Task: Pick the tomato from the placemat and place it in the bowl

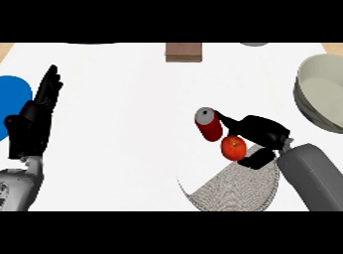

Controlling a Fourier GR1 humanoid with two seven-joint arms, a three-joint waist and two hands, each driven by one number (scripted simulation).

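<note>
From the head view, the right hand has its fingers and thumb open round the tomato, which sits at the far edge of the grey placemat. The fingertips touch a red can standing just beside it. The tomato looks slightly taller than wide, its stem spot facing up. The bowl sits well apart at the right edge, with bare white surface between. The left hand rests open beside a blue plate.
</note>
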